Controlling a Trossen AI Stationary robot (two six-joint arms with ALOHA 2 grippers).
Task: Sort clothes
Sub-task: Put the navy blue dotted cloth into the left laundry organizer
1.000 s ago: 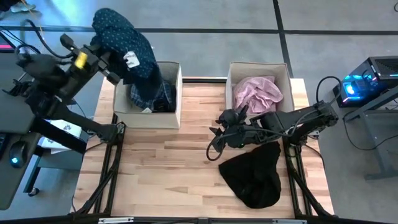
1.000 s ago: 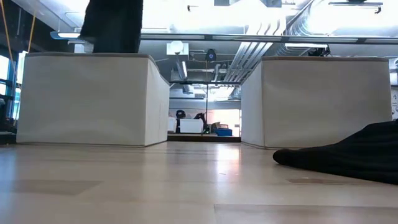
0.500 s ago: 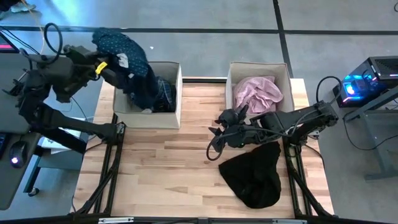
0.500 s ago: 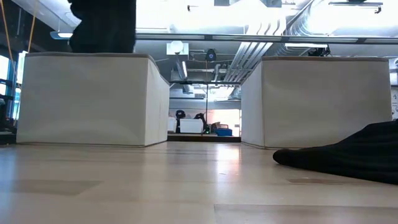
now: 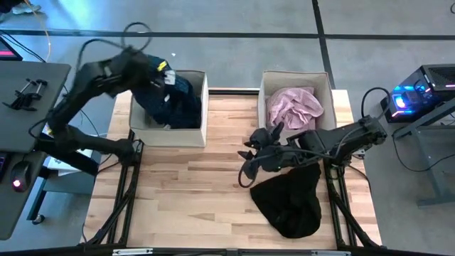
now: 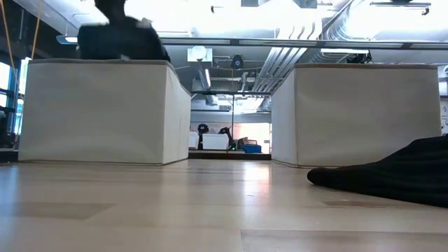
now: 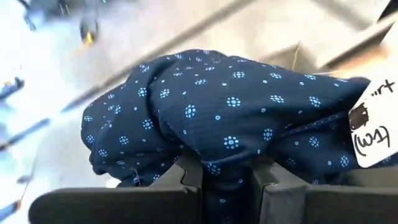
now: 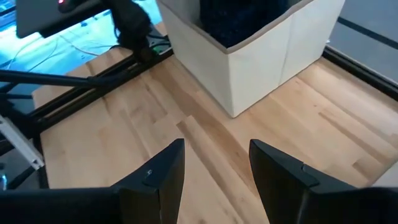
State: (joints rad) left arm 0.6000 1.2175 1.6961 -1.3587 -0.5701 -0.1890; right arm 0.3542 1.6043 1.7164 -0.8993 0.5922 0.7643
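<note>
My left gripper (image 5: 158, 71) is over the left beige box (image 5: 200, 131) and is shut on the navy dotted shirt (image 7: 236, 106). The shirt's white label (image 7: 374, 124) shows beside the fingers. The shirt (image 5: 170, 99) fills the box on top of other dark cloth and bulges above the rim in the low view (image 6: 122, 42). The pale pink shirt (image 5: 293, 105) lies in the right box (image 5: 264, 107). The black garment (image 5: 288, 203) lies flat on the table at the right. My right gripper (image 5: 247, 158) is open and empty, just left of it. My left gripper pinches a bunched fold of the navy dotted shirt (image 7: 225, 155) between its two fingers (image 7: 189, 171); the cloth bulges up over the fingertips. The fingers come from the table's left side, over the box. The rest of the shirt lies down inside the left box.
The two boxes stand side by side at the table's far edge with a gap between them (image 6: 231, 140). Bare wood (image 5: 185, 192) spreads across the table's near left and middle. Dark cloth shows inside the left box in the right wrist view (image 8: 242, 18).
My left gripper has gone down and toward the table's right, from beyond the box's far left corner to over the left box, still shut on the navy dotted shirt. The shirt hung high above the box before and now sits down in it, bulging just above the rim.
</note>
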